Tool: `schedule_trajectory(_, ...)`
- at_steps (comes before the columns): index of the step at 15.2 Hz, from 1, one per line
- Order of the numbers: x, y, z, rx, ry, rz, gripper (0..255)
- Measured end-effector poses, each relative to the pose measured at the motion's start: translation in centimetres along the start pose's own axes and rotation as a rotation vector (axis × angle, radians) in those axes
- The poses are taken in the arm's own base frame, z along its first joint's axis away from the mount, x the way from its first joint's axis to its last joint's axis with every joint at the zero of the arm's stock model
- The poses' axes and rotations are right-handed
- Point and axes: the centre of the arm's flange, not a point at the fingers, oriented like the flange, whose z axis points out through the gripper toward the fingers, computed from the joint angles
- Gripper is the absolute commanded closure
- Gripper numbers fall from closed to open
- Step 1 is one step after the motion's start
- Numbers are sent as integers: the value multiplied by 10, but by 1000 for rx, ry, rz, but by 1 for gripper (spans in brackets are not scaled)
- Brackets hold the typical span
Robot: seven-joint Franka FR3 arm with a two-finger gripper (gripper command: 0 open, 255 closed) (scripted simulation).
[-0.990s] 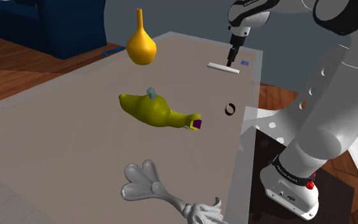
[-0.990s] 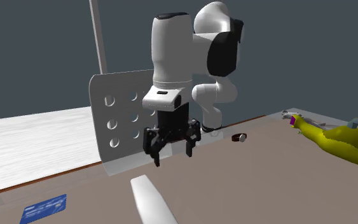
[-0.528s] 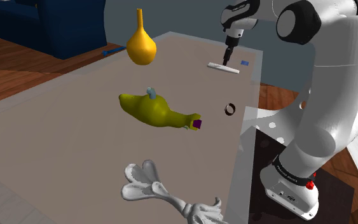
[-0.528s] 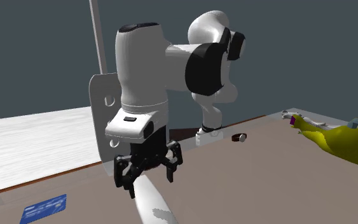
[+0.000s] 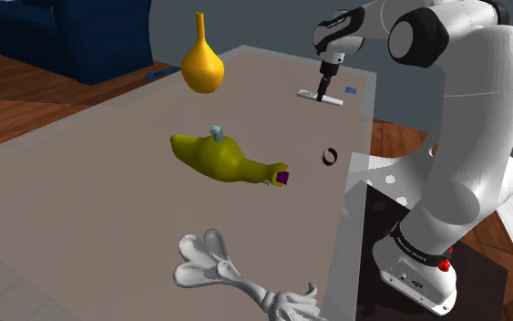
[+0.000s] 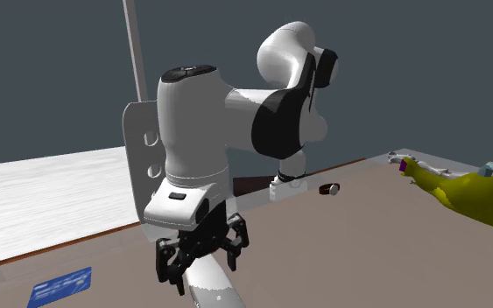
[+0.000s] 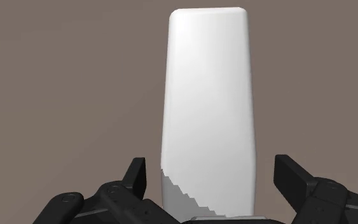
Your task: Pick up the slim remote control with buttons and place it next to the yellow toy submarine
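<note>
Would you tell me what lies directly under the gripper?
The white remote lies flat on the brown table, between the open fingers without touching them; the gripper hides its near end.

Smooth, plain finishes on a matt bench

The remote [image 7: 209, 108] is drawn plain white and smooth with a soft, even sheen; what it is made of cannot be told. The bench [image 5: 81, 210] under it is a flat, matt grey-brown. The jaws look hard, faceted and matt black. The arm [image 5: 477, 119] has a smooth white shell with a light gloss, and its joints are dark and duller. The submarine [image 5: 220, 160] is olive-yellow, smooth and shiny, much like moulded plastic. The gourd [image 5: 202, 62] is a glossy yellow-orange with a bright highlight. The pale toy [image 5: 210, 266] has a silvery, polished look. The floor [image 5: 8, 91] shows reddish-brown wood planks.
</note>
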Motion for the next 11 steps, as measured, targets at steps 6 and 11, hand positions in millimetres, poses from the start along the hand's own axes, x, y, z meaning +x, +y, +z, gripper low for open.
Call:
schedule_trajectory(6, 0, 0, 4, 0, 0, 0, 0)
schedule_trajectory(11, 0, 0, 4, 0, 0, 0, 255)
